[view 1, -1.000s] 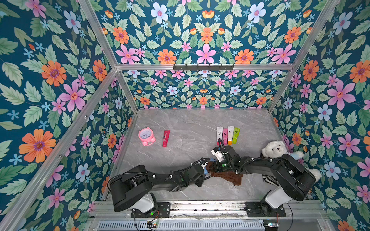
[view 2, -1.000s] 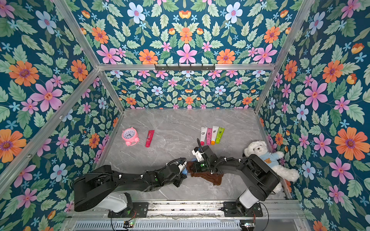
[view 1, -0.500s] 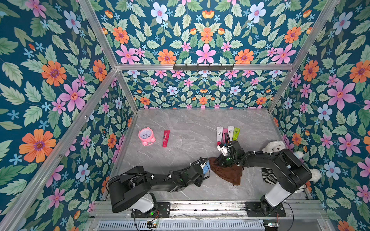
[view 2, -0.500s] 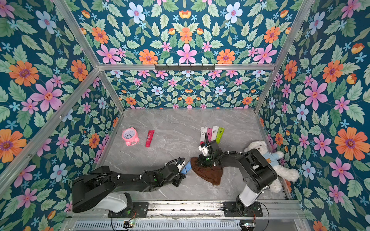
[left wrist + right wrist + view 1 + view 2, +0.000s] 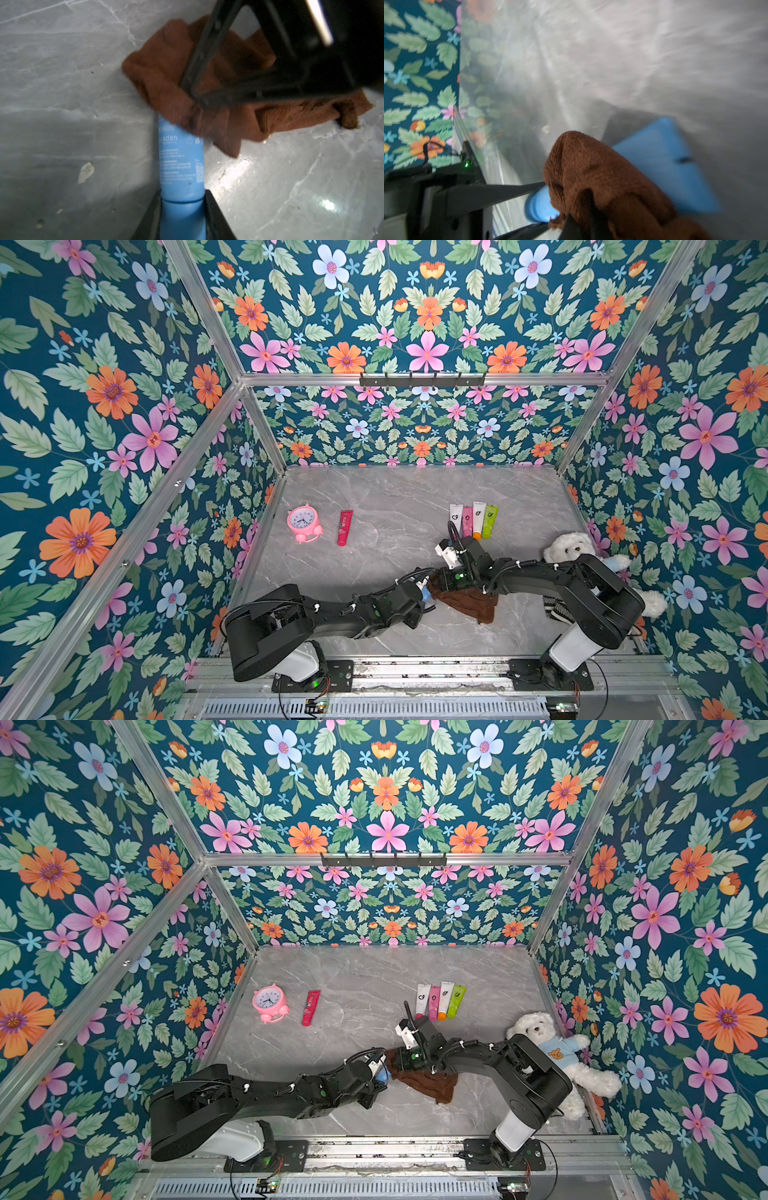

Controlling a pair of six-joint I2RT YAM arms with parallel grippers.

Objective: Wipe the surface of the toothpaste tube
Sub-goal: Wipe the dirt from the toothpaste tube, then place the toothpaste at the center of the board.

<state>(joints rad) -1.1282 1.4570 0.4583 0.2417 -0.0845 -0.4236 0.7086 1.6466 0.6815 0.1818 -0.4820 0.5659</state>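
A light blue toothpaste tube (image 5: 180,162) lies low over the grey marble table (image 5: 395,506), held at its cap end by my left gripper (image 5: 182,199), which is shut on it. In both top views only a small blue bit of the tube (image 5: 425,594) (image 5: 381,1074) shows between the two arms. My right gripper (image 5: 583,226) is shut on a brown cloth (image 5: 591,170). The cloth (image 5: 166,68) drapes over the tube's middle, short of its flat far end, and the rest trails on the table (image 5: 469,601).
A pink alarm clock (image 5: 304,523) and a red tube (image 5: 345,526) lie at the back left. Several coloured tubes (image 5: 473,520) lie in a row just behind the right arm. A white teddy bear (image 5: 573,545) sits against the right wall.
The right gripper with the cloth swung back toward the row of tubes, then came forward and left again onto the blue tube. The left arm has hardly moved.
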